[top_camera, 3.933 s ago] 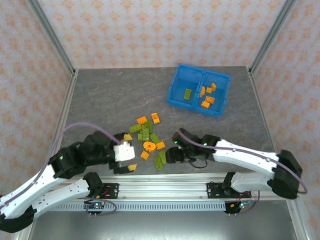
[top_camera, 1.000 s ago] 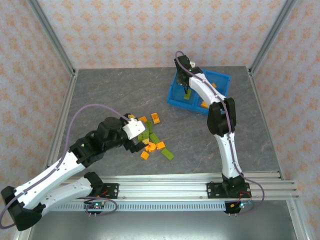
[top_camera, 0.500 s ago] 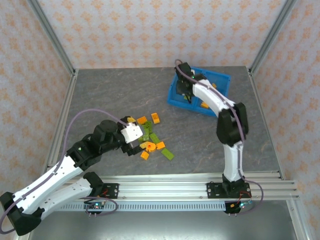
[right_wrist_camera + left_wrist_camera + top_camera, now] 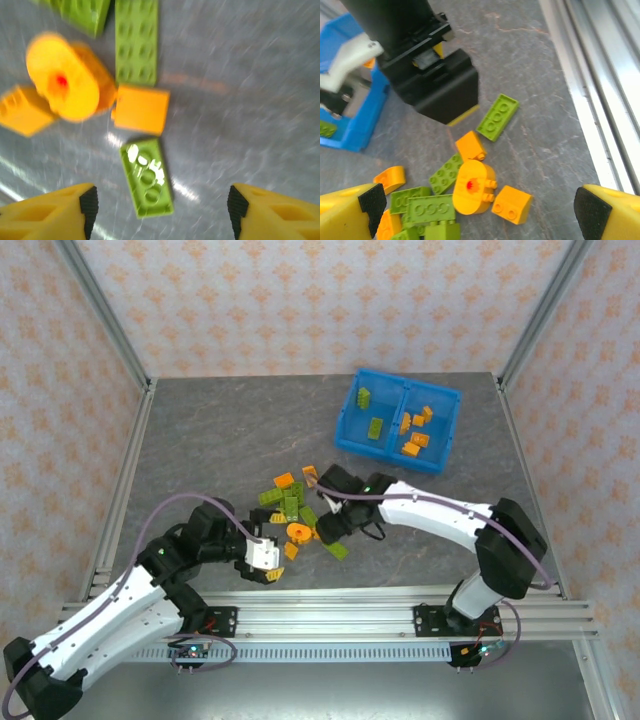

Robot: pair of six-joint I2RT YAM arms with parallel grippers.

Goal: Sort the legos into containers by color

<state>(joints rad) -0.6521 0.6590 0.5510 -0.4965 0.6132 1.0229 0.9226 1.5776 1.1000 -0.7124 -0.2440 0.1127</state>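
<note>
Top external: bin [image 4: 385, 457] w/ sorted legos [image 4: 413, 430]; wrists: loose pile [image 4: 470, 186].

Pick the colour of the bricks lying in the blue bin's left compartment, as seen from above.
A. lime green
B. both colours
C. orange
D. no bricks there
A: two lime green bricks lie in the left compartment, while the orange bricks sit in the right compartment.
</note>
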